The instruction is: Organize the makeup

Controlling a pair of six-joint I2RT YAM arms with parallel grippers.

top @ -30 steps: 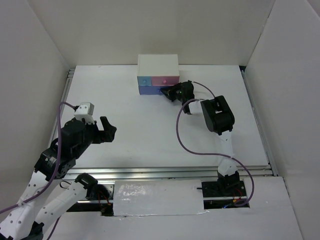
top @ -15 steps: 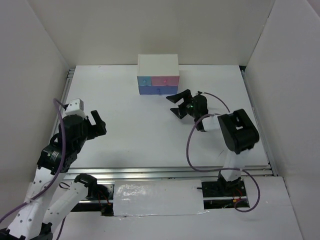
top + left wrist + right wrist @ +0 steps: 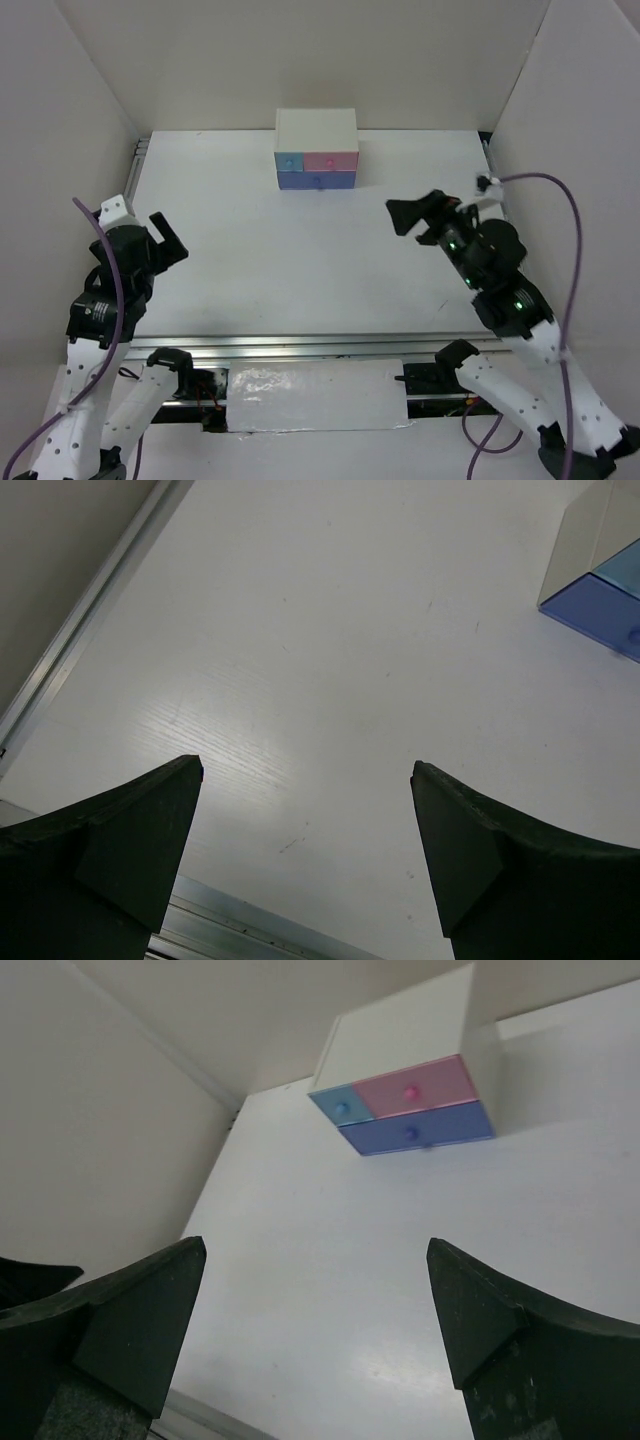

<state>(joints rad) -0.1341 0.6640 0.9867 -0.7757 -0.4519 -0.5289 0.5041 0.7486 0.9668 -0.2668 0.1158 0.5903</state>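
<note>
Hovering above table (image 3: 250, 270): left gripper (image 3: 170, 232), right gripper (image 3: 408, 222), jaws spread wide, holding nothing. White box (image 3: 316, 130) at far side, drawers closed. Whereabouts and look of makeup: cannot tell.

The left arm (image 3: 98, 312) rose from its base at the near left corner, bent sharply at the elbow; its wrist pointed forward and slightly to the right; the left gripper (image 3: 170, 238) was held well above the table with its two fingers spread wide and nothing between them. The right arm (image 3: 512, 302) leaned up from the near right; its wrist faced left; the right gripper (image 3: 411, 222) was likewise parted wide and empty.
</note>
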